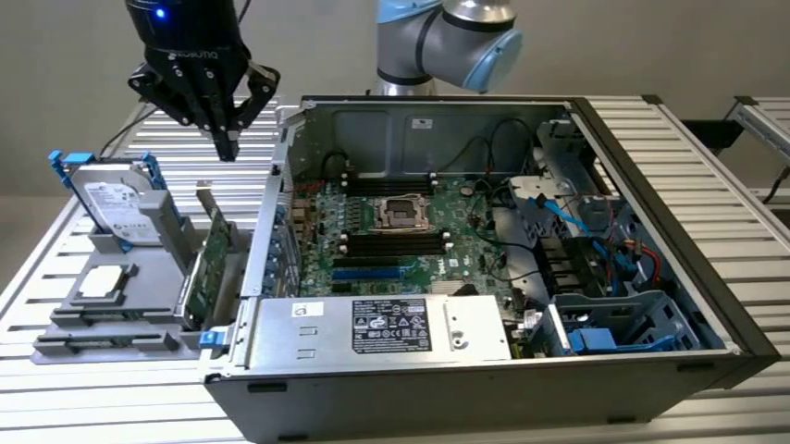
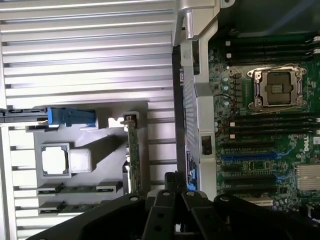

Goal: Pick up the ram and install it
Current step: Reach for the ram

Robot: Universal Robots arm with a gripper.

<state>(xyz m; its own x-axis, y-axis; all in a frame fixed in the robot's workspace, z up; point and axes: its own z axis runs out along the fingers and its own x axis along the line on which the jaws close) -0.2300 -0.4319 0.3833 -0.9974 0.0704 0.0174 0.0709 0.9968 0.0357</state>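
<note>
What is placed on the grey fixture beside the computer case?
It holds an upright hard drive, a flat processor, two ram sticks in its slots and a standing green card. The drive hides whatever is behind it.

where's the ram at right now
At the exterior view's lower left, the ram lies flat in slots of the gray holder, next to the cpu chip and outside the computer case.
</note>
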